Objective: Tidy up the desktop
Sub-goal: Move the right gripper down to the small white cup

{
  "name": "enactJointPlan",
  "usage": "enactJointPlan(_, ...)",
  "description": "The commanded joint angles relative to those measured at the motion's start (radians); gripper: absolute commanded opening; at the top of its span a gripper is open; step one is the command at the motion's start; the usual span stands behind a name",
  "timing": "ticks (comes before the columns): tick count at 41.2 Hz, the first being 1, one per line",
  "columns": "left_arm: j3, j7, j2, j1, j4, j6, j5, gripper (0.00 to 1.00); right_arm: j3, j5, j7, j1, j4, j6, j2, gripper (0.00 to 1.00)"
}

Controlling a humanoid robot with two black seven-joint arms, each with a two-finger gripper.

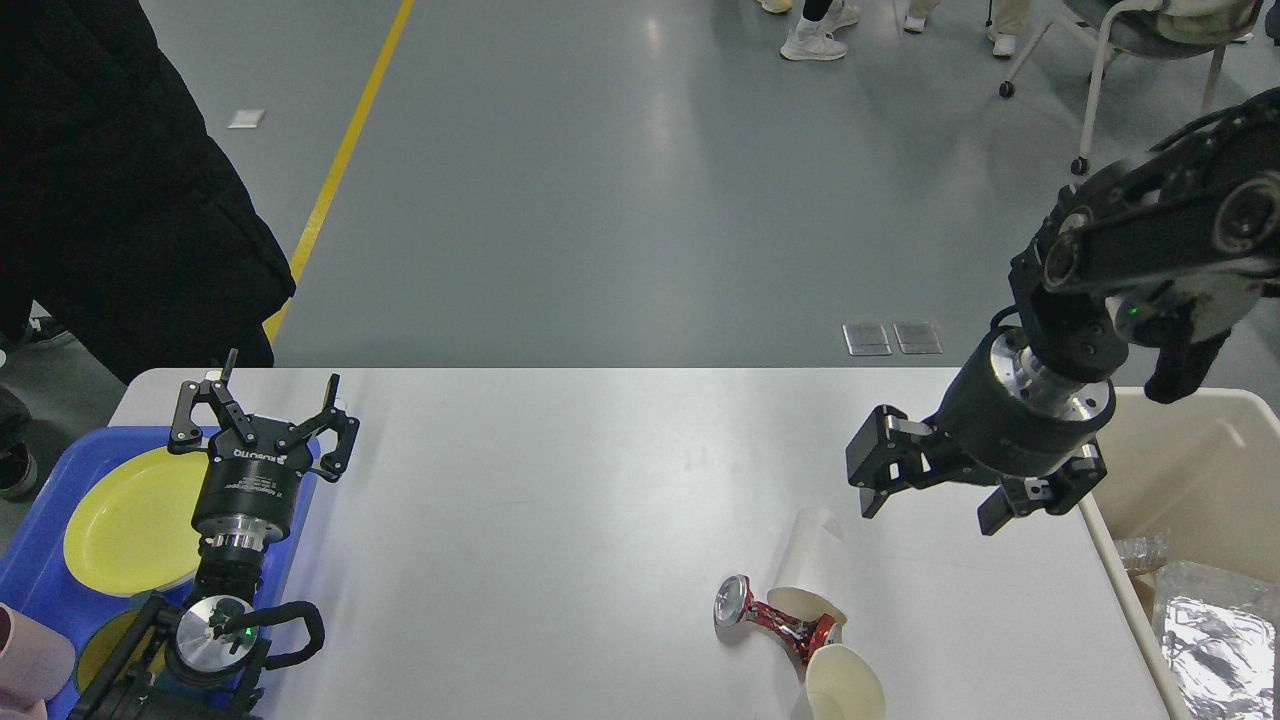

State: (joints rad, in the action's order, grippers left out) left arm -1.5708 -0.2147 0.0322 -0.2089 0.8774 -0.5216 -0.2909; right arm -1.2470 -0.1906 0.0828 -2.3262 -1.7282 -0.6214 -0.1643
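Observation:
The white desktop (560, 520) fills the lower middle of the head view. On it at the front right lie a crushed red can (772, 617) and two tipped paper cups, one behind the can (812, 560) and one in front of it (845, 685). My right gripper (930, 500) is open and empty, hanging above the desktop just right of and behind the cups. My left gripper (262, 410) is open and empty, pointing away over the desktop's left edge, beside the blue tray.
A blue tray (40, 590) at the left holds a yellow plate (130, 520) and a pink cup (30, 655). A beige bin (1190, 500) at the right holds crumpled foil (1215, 640). A person in black (120, 180) stands at the far left corner.

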Motion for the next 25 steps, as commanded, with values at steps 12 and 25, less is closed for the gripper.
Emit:
enactJointPlan(12,0.000,0.000,0.000,0.000,0.000,0.000,0.001,0.96,0.081,0.148,0.002,0.344,-0.008,0.219,0.054,0.78)
enactJointPlan(25,0.000,0.000,0.000,-0.001,0.000,0.000,0.001,0.96,0.083,0.160,0.002,0.499,0.018,0.373,0.118,0.80)
